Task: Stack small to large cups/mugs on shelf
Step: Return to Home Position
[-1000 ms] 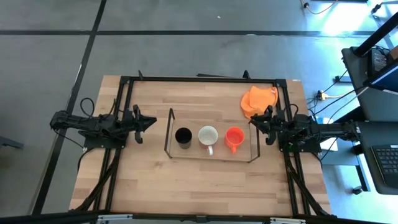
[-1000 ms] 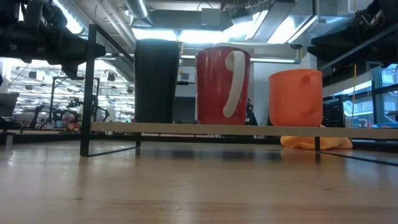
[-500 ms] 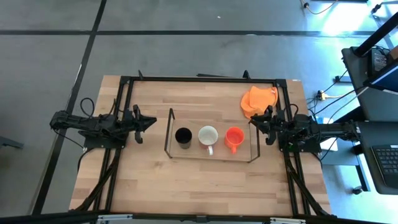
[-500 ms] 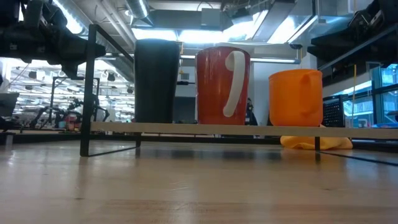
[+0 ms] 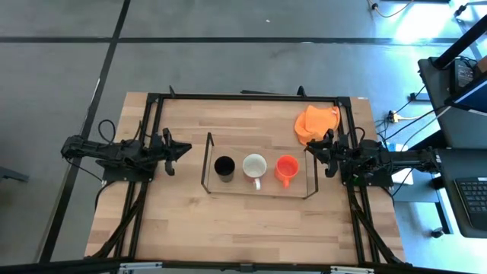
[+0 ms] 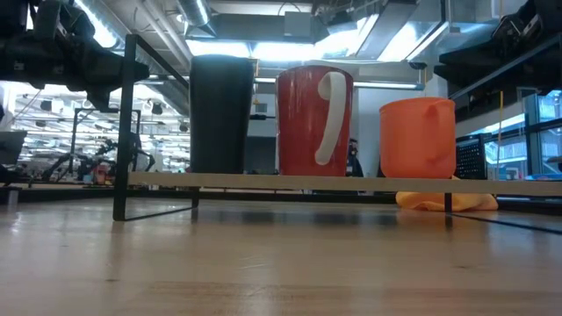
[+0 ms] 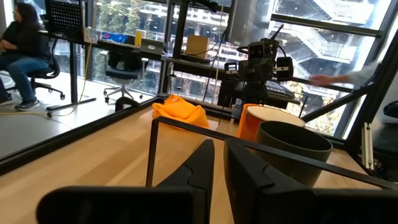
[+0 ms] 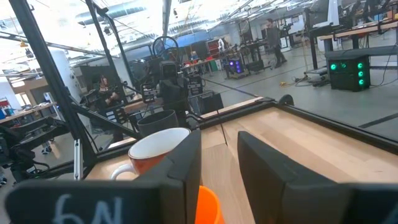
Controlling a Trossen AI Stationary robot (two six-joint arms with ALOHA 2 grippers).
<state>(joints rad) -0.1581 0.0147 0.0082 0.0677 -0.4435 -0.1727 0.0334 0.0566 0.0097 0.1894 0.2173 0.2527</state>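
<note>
The black wire shelf stands mid-table with three mugs upright on its board: a black mug on the left, a mug that is white inside and red outside in the middle, and an orange mug on the right. In the low view they show as black, red with a white handle and orange. My left gripper is shut and empty, left of the shelf. My right gripper is slightly open and empty, right of the shelf.
An orange cloth lies at the table's far right corner, beyond my right gripper. The black table frame runs around the table's edges. Bare wood lies near the front edge. A person sits in the room beyond.
</note>
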